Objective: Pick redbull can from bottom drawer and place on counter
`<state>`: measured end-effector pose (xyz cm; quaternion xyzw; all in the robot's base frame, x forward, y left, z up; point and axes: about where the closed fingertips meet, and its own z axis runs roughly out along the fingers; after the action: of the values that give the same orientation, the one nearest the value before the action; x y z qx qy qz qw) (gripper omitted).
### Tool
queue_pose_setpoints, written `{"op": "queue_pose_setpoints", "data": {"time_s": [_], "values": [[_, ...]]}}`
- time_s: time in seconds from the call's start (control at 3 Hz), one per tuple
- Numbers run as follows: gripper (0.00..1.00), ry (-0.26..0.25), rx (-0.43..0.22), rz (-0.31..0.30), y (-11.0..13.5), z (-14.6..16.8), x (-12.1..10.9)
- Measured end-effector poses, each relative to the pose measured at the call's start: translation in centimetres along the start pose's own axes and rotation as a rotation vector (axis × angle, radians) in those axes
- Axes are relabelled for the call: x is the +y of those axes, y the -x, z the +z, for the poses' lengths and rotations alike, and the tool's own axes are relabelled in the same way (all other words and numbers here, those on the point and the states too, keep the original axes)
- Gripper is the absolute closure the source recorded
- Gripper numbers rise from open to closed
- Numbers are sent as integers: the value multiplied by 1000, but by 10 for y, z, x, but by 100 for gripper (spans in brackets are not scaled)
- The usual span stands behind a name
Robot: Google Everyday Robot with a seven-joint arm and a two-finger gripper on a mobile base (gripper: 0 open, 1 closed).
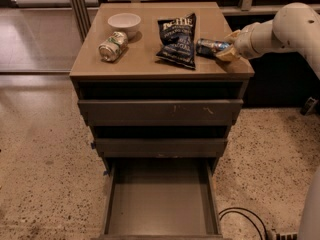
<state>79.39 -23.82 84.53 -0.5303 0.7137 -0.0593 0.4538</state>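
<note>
The slim blue-and-silver redbull can point(208, 46) lies on its side on the smooth tan counter point(145, 64), just right of a crinkled dark chip bag point(177, 40) whose white lettering is unreadable. The gripper point(225, 47) is opening around the can's far end. The flat-bottomed bottom drawer point(161, 204) is open.
</note>
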Motion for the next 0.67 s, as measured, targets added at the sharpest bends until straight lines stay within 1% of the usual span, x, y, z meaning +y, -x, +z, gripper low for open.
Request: {"op": "queue_pose_setpoints", "data": {"time_s": [0.33,0.67], "values": [[11,1,-1,-1,0,0,0],[0,1,-1,-1,0,0,0]]}}
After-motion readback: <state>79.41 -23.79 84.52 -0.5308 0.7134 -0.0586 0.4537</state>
